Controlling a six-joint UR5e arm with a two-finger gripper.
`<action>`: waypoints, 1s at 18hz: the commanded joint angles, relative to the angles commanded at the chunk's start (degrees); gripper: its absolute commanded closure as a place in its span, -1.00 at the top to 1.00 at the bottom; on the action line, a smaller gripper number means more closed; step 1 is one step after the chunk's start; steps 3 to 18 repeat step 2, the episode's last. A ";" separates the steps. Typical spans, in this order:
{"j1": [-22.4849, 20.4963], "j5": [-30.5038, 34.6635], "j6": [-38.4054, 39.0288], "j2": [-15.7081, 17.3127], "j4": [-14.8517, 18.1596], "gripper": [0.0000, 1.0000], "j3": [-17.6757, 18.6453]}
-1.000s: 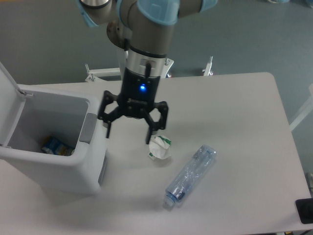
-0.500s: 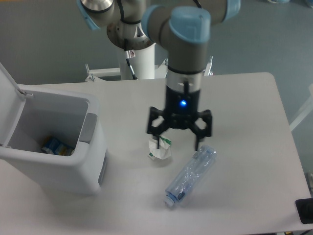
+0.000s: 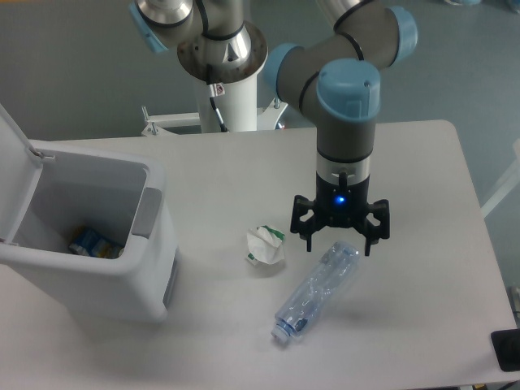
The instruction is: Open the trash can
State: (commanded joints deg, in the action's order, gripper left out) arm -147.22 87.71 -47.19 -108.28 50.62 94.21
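A: Where does the trash can (image 3: 89,244) stand?

B: It stands at the left edge of the white bench (image 3: 406,179). It is a white boxy bin, and its lid (image 3: 15,154) is already open, raised up at the far left side. The grey latch button (image 3: 147,213) is visible on the right rim of the bin.

A: Is there something inside?

B: Yes, a small blue and yellow package (image 3: 93,242) lies on the bottom. I cannot read what it is.

A: And the end effector (image 3: 340,238), in which state is it?

B: Its two black fingers are spread apart and hold nothing. It points down and hangs well above the upper end of a clear plastic bottle (image 3: 315,291). No fingertip touches the bottle. A blue light (image 3: 340,196) shines on its body.

A: How does the bottle lie?

B: On its side, diagonal, with the cap end toward the near edge of the bench.

A: Anything else on the bench?

B: A crumpled white wrapper with green print (image 3: 265,245) lies between the trash can and the end effector, apart from both.
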 joint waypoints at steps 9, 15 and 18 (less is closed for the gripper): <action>0.09 0.88 -0.18 0.09 0.00 1.00 0.53; 0.09 0.88 -0.18 0.09 0.00 1.00 0.53; 0.09 0.88 -0.18 0.09 0.00 1.00 0.53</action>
